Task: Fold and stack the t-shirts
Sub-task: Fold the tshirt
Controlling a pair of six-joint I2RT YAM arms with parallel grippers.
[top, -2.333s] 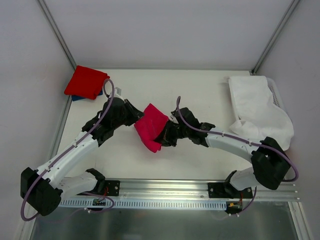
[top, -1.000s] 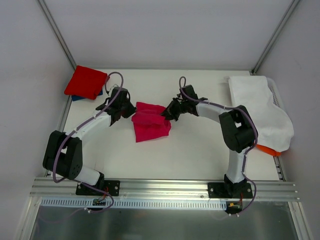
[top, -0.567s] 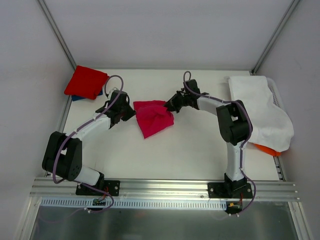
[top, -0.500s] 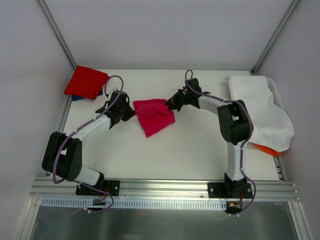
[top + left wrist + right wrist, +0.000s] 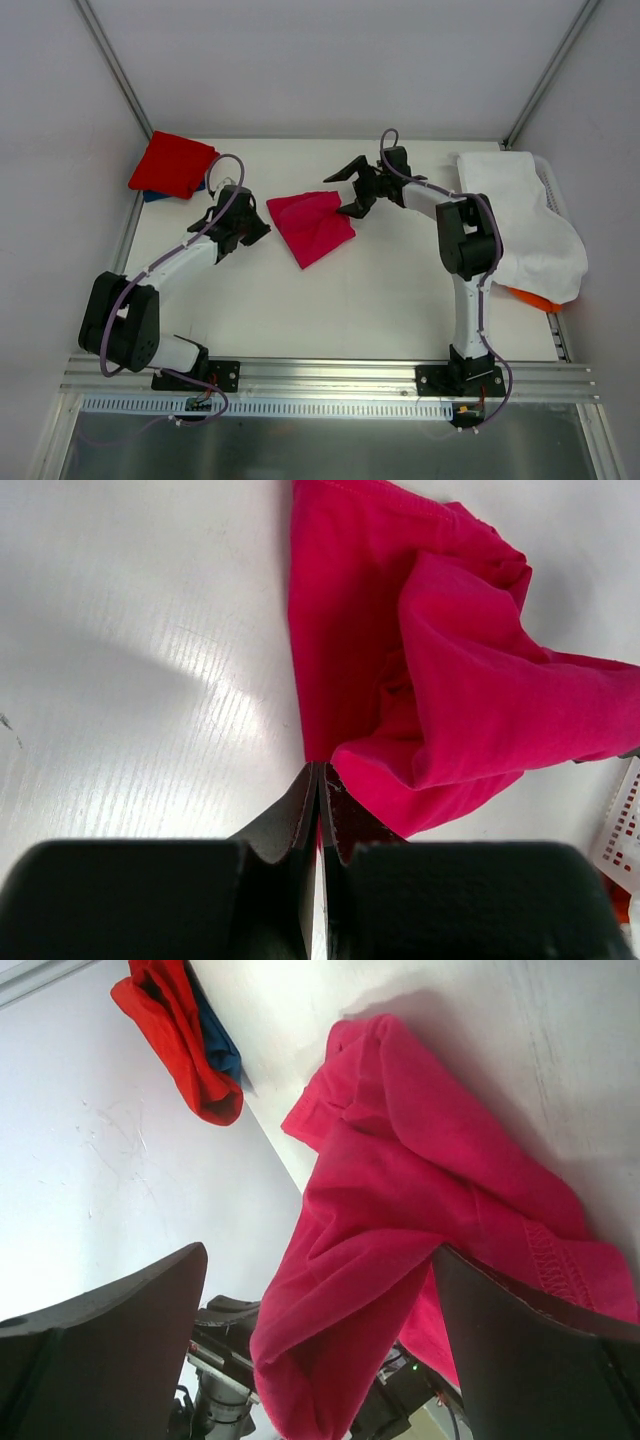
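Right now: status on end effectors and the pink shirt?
Left end effector shut, tips in the air beside pink shirt. Right end effector open, holding nothing. Shirt rumpled, not stacked. Nothing in the way.

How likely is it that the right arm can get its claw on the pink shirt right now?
Probably yes: the right claw is open right beside the crimson-pink t-shirt, nothing between them.
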